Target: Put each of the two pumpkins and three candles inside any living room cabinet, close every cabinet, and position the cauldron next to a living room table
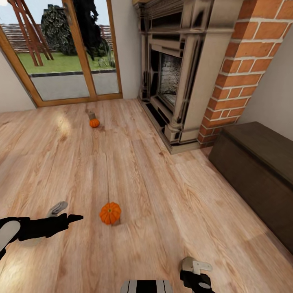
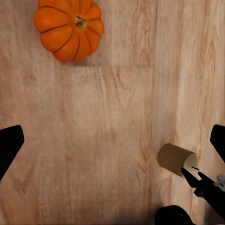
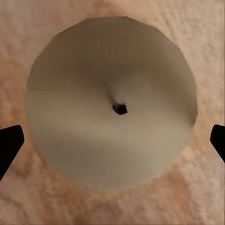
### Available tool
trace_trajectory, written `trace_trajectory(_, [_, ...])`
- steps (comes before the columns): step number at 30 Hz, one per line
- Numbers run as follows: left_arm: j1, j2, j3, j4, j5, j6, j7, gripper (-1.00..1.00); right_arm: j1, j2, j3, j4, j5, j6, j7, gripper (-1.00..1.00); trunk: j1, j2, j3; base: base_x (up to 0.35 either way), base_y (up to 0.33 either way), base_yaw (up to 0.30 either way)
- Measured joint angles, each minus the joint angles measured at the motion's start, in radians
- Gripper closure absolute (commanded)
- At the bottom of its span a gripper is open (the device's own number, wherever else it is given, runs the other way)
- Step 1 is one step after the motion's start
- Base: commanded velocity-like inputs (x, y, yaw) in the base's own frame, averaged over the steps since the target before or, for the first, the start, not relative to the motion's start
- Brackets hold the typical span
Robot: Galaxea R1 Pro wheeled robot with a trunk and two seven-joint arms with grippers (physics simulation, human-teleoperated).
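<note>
Candle (image 3: pixel 111 101) wax is looking light but slick, sitting upright between the right gripper's (image 3: pixel 112 140) spread-apart fingers, so squeezing its sides seems wisest.

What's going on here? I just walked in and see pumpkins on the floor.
A two-armed robot is collecting things from the wooden floor. Its right gripper hangs open straight above a stubby pale beige candle, fingertips either side, not yet gripping. Its left gripper is open over bare boards, between a ribbed orange pumpkin and that same upright candle. A second orange pumpkin sits farther off near the glass door. The long dark brown cabinet is closed.
</note>
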Motion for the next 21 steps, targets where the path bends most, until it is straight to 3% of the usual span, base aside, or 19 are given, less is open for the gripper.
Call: trace_trajectory(21, [0.000,0.000,0.001,0.000,0.000,0.000,-0.001,-1.00,0.000,0.001,0.000,0.000,0.000,0.000,0.000,-1.00,0.000,0.000,0.000,0.031,0.000,0.000])
